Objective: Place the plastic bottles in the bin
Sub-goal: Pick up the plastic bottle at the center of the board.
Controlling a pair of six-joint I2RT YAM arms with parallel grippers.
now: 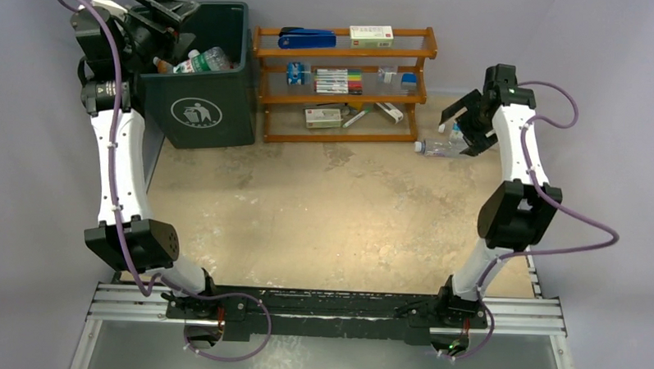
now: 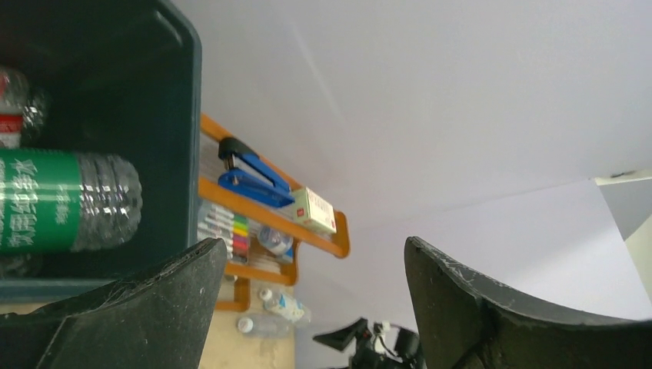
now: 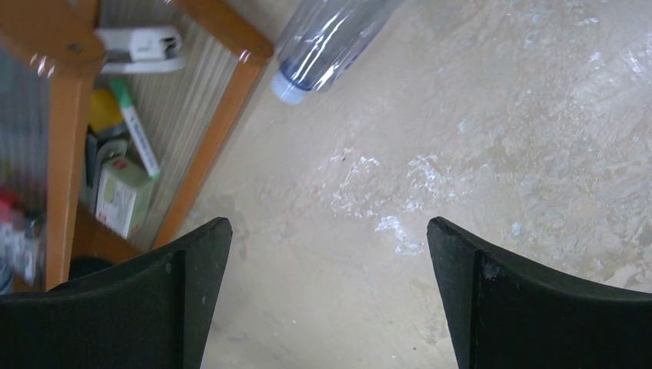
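The left tool hangs open and empty over the green bin, where a green-label bottle lies, and the right tool hangs open above a clear bottle on the desk, likely to grab it.

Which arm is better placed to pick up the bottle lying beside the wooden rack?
Right: the right gripper, open, hangs next to the bottle; the left gripper is far off over the bin.
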